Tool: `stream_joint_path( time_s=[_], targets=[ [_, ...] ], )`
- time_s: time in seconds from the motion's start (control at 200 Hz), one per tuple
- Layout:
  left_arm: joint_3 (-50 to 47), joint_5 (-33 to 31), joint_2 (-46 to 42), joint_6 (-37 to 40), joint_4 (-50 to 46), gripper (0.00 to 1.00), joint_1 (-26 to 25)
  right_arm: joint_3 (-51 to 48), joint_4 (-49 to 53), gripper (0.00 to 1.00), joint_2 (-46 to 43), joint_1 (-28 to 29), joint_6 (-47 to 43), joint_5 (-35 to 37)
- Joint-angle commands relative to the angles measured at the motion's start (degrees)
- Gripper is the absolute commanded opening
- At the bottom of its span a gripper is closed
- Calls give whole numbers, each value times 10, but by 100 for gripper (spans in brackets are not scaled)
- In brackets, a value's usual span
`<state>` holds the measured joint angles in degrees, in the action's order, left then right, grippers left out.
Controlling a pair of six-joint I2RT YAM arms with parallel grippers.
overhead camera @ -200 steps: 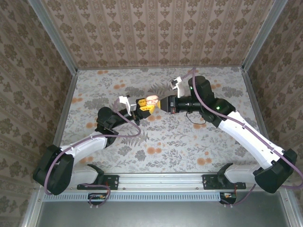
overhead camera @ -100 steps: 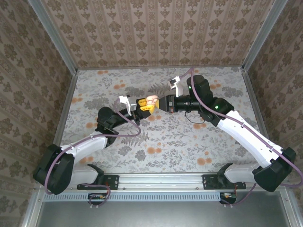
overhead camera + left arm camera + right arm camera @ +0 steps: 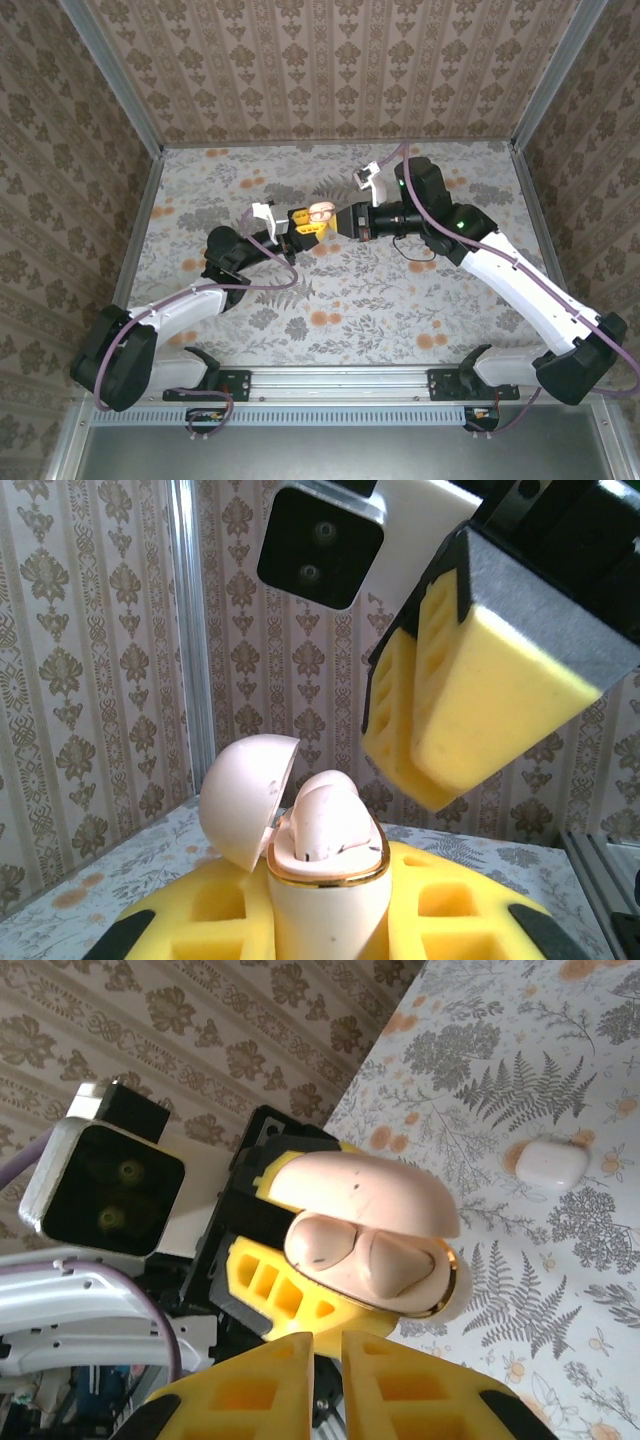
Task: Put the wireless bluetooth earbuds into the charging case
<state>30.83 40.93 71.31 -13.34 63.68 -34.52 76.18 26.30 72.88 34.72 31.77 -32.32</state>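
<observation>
Here's the left gripper (image 3: 303, 226), held above the middle of the surface (image 3: 400, 310), a touch nearer the far edge, with its yellow fingers (image 3: 450, 910) pinching the lower half of the charging case (image 3: 325, 900). The case stands upright and its lid (image 3: 245, 795) is swung open to one side. Both earbuds (image 3: 330, 1245) sit in their wells, though from the left wrist one looks to ride a little proud of the gold rim (image 3: 325, 875), and that's the worry. The right gripper (image 3: 325, 1350) hangs just beside the case with its fingers all but pressed together, only a slit between them and nothing in it, so any next touch will be a blunt poke. If that poke lands off-centre, I'd expect the rounded bud to tip and squirt out of its well. It would drop to the busy floral surface, where a pale speck is hard to find again. If the push is too hard or comes at a slant, the glossy case could twist or slide down between the foam fingers, since the grip covers only its base. The lid is another hazard: a nudge from the right fingers could flip it shut onto a bud that isn't fully home, jamming it or popping it free. The two wrists are also crowded together, so a careless approach risks knocking the left arm's camera housing (image 3: 100, 1190). Toward the far edge a small white rounded box (image 3: 552, 1163) lies well apart, out of harm's way.
</observation>
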Motion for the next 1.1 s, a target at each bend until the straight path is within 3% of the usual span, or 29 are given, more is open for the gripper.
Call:
stream_joint_path(
  time_s=[0.0,0.19,0.46,0.72,0.93,1.095],
  targets=[
    [5,19,-5,-7,15,0,-4,32,35,15,-22,-11,-20,-22],
    [14,58,-1,-10,3,0,-3,56,27,25,0,-45,4,-4],
    [41,98,19,-28,1,0,-3,56,-23,23,65,-49,35,-63],
    [56,93,42,-54,20,0,10,-7,-18,21,20,-20,19,-68],
    [65,70,72,-121,43,0,29,-36,11,23,-28,-12,-14,-18],
    [65,31,92,-97,-85,0,42,-51,58,45,-60,-30,-44,131]
  ],
)
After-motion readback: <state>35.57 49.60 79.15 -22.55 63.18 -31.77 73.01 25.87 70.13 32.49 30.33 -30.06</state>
